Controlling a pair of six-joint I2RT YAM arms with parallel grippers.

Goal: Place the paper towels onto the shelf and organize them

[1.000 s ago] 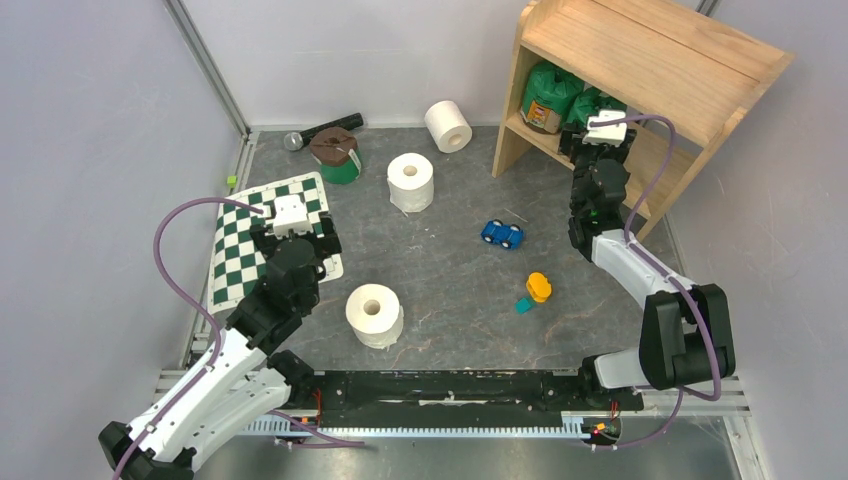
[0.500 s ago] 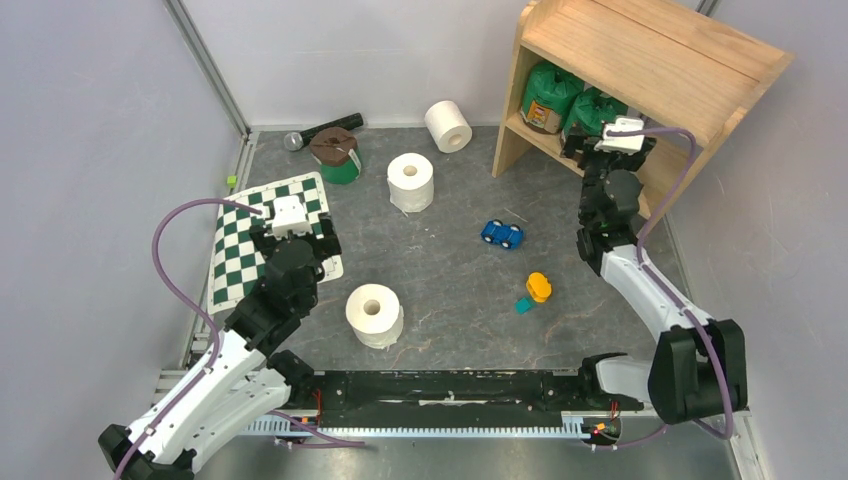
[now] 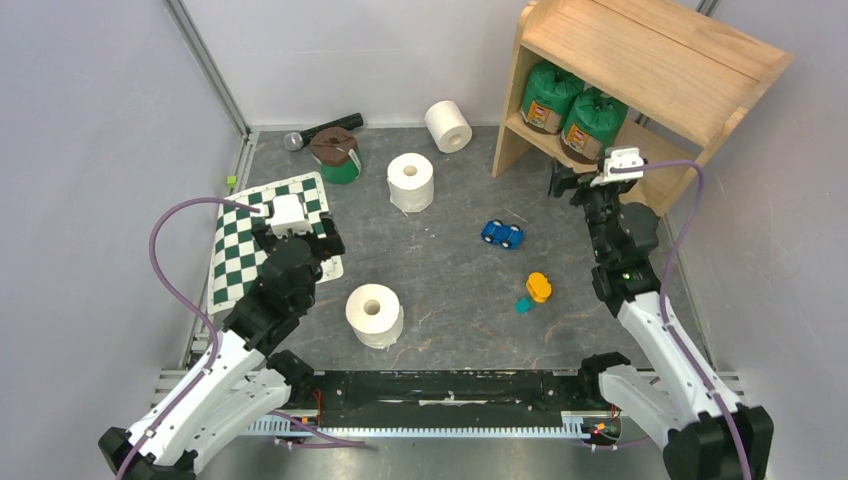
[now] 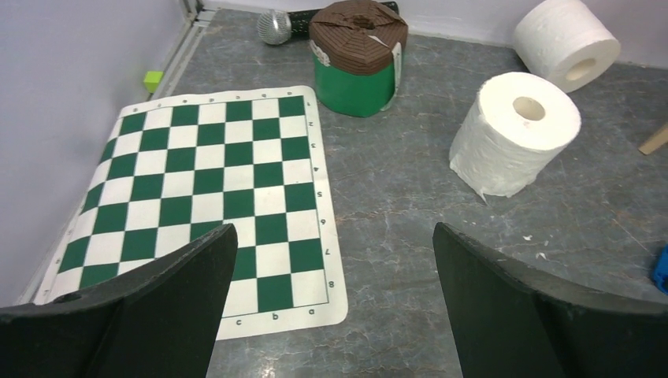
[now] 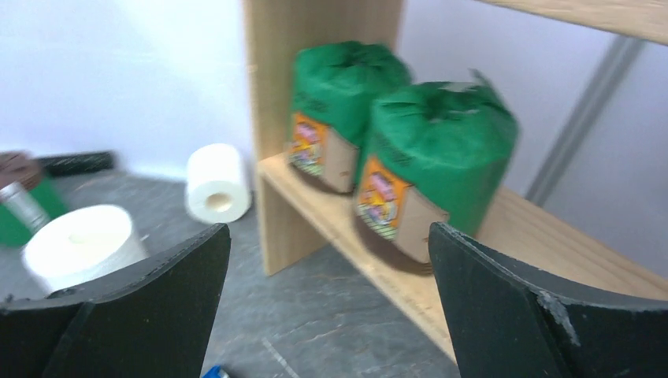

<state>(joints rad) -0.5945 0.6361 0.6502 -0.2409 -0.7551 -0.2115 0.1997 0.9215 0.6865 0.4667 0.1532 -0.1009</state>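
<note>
On the lower tier of the shelf (image 3: 650, 60), at the far right of the counter (image 3: 455, 275), two green-wrapped paper towels are seen standing side by side and touching: one (image 3: 547, 95) by the side panel, the other (image 3: 592, 120) just right of it. The right hand (image 3: 578, 185) is held in front of that tier, apart from both rolls, with its jaws spread wide and nothing between them.

A third green-wrapped roll (image 3: 335, 155) is found upright on the counter, just beside a black microphone (image 3: 325, 128) at the back wall. Three bare white rolls are spread over the counter: one (image 3: 448, 125) lying on its side near the shelf's left panel, one (image 3: 410, 182) upright near the middle, and one (image 3: 374, 314) upright towards the near edge.

The left hand (image 4: 332, 236) is held above the edge of a green-white checkerboard mat (image 3: 240, 260), its jaws likewise wide apart and empty. A blue toy car (image 3: 501, 234) and a small orange object (image 3: 539, 287) are seen lying between the white rolls and the right arm.
</note>
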